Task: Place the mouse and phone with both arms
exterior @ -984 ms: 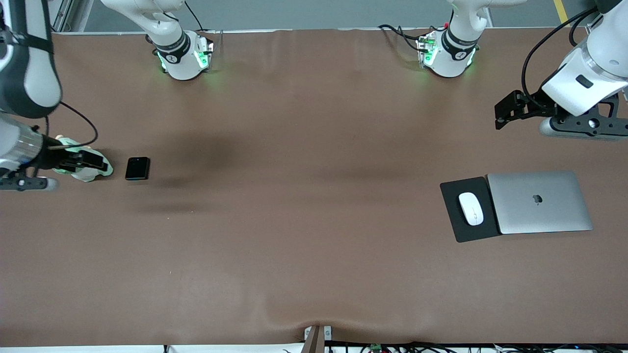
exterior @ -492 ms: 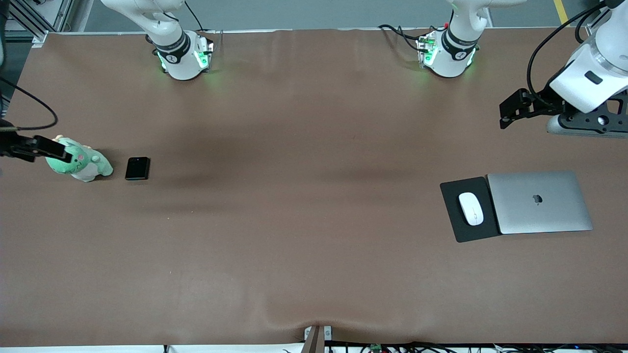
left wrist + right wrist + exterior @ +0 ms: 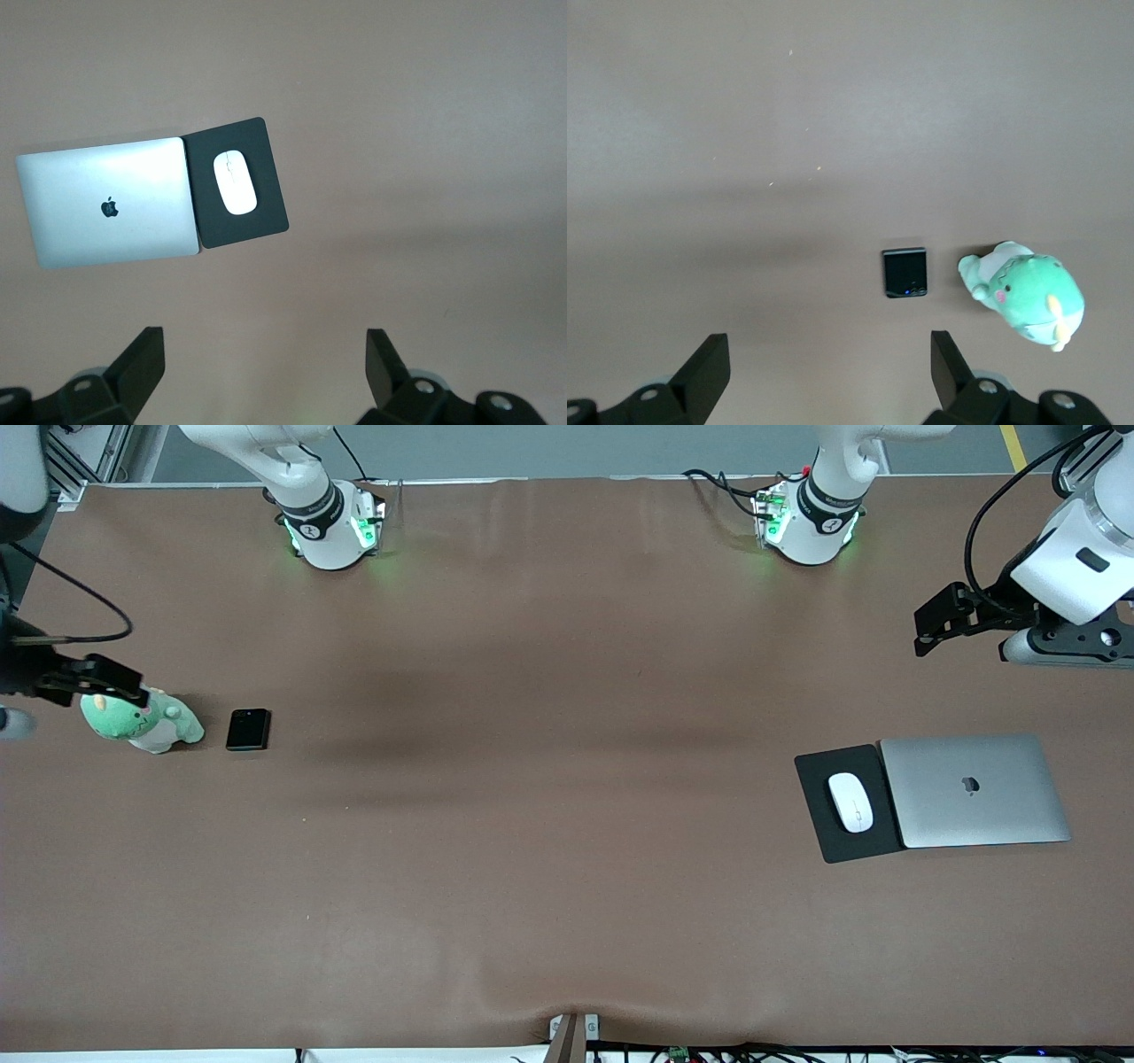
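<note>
2 grippers (image 3: pixel 264 363) (image 3: pixel 828 363) wide open, empty | brown table (image 3: pixel 549 868) | grey floor (image 3: pixel 567 447)

Two white jointed arms were seen, each base ringed by a black band with a small white mark and lit green at the foot. Black cables were looped from the wrists and trailed beside the bases. The left gripper (image 3: pixel 930 620) and right gripper (image 3: pixel 111 677) were finished in black, with grey rounded housings bolted beside them.
</note>
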Controlling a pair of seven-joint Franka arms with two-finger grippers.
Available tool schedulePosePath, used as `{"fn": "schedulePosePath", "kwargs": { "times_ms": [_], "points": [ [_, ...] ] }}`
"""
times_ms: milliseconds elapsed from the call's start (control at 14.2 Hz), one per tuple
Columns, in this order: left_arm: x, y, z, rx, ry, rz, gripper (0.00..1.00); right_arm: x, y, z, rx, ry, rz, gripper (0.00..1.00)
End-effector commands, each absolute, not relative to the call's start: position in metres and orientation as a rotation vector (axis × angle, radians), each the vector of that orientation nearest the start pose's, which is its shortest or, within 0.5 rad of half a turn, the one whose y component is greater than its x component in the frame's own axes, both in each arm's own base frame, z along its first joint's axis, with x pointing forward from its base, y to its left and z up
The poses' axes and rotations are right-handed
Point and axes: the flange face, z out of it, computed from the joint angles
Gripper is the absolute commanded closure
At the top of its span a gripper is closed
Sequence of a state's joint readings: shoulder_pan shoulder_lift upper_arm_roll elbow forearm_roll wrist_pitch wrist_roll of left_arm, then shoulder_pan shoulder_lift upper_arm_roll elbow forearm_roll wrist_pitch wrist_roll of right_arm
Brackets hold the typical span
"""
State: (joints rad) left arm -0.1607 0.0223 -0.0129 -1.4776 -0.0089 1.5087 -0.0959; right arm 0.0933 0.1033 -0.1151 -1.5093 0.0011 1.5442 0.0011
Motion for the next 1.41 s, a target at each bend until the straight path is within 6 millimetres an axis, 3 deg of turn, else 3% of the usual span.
{"fn": "schedulePosePath", "kwargs": {
  "times_ms": [0, 281, 492, 844, 1336],
  "points": [
    [0.542, -0.093, 0.656, -3.17, 0.133, -0.001, 0.0, 0.575, -0.01, 0.611, -3.164, 0.061, 0.116, 0.0],
    [0.542, -0.093, 0.655, -3.171, 0.133, 0.001, 0.0, 0.559, -0.02, 0.636, -3.16, 0.084, 0.051, 0.0],
    [0.542, -0.091, 0.656, -3.171, 0.128, 0.001, 0.0, 0.549, -0.027, 0.64, -3.159, 0.081, 0.02, 0.0],
    [0.542, -0.092, 0.657, -3.172, 0.128, -0.003, 0.0, 0.544, -0.075, 0.643, -3.155, 0.018, 0.008, 0.0],
    [0.542, -0.092, 0.657, -3.172, 0.128, -0.006, 0.0, 0.546, -0.066, 0.635, -3.152, 0.051, 0.024, 0.0]
  ]
}}
